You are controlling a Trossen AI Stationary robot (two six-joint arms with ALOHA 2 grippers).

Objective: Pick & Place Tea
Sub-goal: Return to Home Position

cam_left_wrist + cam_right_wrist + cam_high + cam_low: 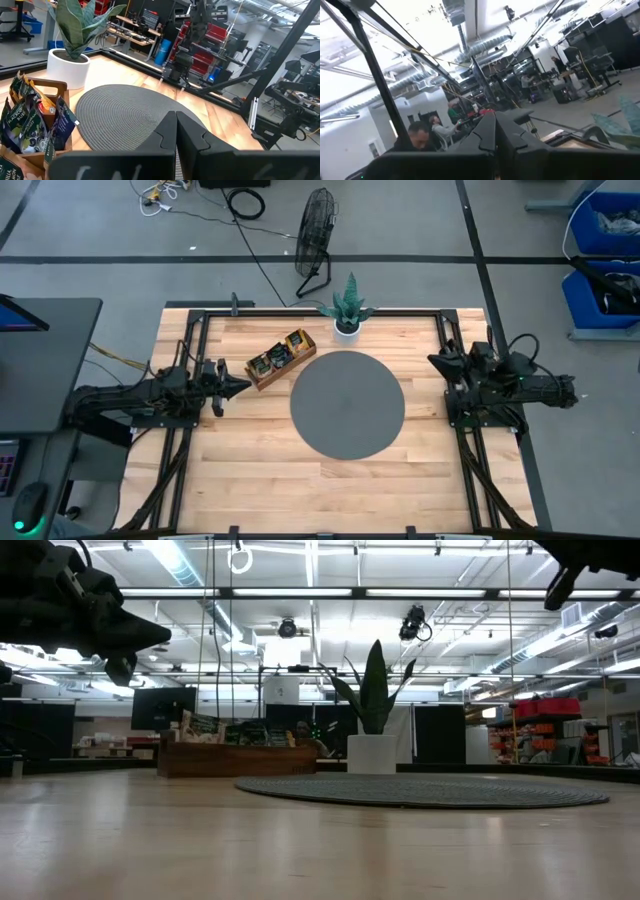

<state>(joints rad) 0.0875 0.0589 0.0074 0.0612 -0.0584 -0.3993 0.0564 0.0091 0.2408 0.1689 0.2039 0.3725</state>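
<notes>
Several small tea sachets (281, 353) stand upright in a long brown wooden tray (262, 376) that rests on the table, at the far left of a round grey mat (347, 403). In the left wrist view the sachets (30, 125) show dark blue and orange. My left gripper (240, 386) hovers shut just left of the tray's near end, pointing level toward the mat, nothing between its fingers (165, 132). My right gripper (434, 360) is shut and raised at the table's right side, tilted upward toward the room (495, 122).
A potted plant in a white pot (347, 320) stands at the far edge behind the mat. Black frame rails (452, 395) run along both table sides. People show in the room beyond the table (420, 135). Bare wood (330, 490) lies near the front edge.
</notes>
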